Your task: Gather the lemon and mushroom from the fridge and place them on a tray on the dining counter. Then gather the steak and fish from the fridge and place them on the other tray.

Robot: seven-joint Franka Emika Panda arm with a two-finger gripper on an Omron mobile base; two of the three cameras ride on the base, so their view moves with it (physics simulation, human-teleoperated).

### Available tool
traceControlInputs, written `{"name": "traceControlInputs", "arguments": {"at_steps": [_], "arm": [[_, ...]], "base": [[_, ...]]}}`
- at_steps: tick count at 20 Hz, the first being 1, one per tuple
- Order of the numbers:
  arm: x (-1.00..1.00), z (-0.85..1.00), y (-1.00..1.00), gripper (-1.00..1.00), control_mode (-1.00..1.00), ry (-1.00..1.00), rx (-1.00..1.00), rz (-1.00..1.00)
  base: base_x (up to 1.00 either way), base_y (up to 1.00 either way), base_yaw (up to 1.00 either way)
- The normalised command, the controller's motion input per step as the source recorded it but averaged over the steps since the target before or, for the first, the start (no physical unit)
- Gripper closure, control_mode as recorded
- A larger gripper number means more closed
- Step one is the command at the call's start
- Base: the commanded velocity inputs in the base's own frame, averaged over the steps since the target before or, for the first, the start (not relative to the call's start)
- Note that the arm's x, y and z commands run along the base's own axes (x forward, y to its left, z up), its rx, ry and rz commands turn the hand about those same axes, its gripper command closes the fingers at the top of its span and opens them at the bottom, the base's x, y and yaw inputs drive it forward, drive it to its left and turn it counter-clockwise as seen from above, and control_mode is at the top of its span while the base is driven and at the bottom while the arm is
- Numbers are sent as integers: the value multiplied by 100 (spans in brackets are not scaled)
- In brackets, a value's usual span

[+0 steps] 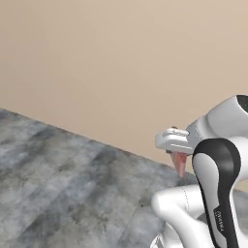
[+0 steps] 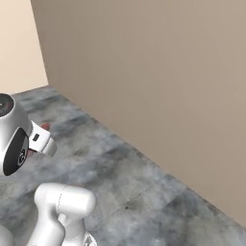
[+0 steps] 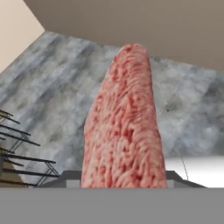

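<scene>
Grey mottled floor [image 3: 52, 87], gripper [image 1: 178, 160] clamping marbled pink steak [image 3: 124, 127]

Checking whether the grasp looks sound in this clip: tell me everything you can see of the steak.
The steak is a long raw slab, pink-red with a fine whitish marbled grain, looking soft and fleshy. In the hand view it is seen edge-on, rising from between the fingers out to a rounded far end, with grey mottled floor and a beige wall behind it. In the left base view a small pink piece of it hangs below the gripper, which is shut on it. It is held above the floor, and nothing else touches it.
</scene>
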Motion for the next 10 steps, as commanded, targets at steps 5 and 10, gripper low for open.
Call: {"name": "traceControlInputs", "arguments": {"at_steps": [5, 10], "arm": [[0, 0, 0, 100, 100, 0, 0, 0], [0, 0, 0, 100, 100, 0, 0, 0]], "base": [[82, 0, 40], [83, 0, 40]]}}
